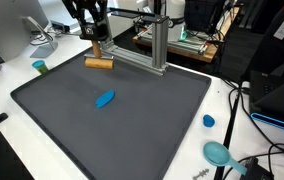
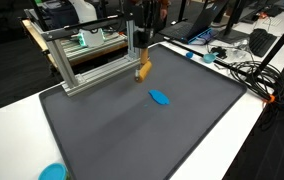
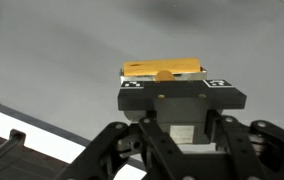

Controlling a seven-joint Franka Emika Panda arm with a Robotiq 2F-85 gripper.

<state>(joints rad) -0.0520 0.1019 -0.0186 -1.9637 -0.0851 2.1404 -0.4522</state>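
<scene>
My gripper [image 1: 96, 42] hangs over the far edge of the dark mat [image 1: 132, 125], beside the aluminium frame [image 1: 152, 45]. It looks shut on a small wooden piece [image 1: 96, 48] held upright just above a longer wooden roller hanging from it. In an exterior view the gripper [image 2: 141, 52] and the wood [image 2: 143, 70] show as one tilted shape. In the wrist view the wooden roller [image 3: 162, 70] lies just beyond the gripper body [image 3: 182, 110], and the fingertips are hidden. A blue object [image 1: 105, 98] lies mid-mat, also seen in an exterior view [image 2: 159, 97].
A green cup [image 1: 40, 67] stands off the mat. A blue cap [image 1: 209, 121] and a teal bowl [image 1: 218, 153] sit on the white table, with cables [image 1: 247, 165] nearby. Clutter stands behind the frame [image 2: 82, 55].
</scene>
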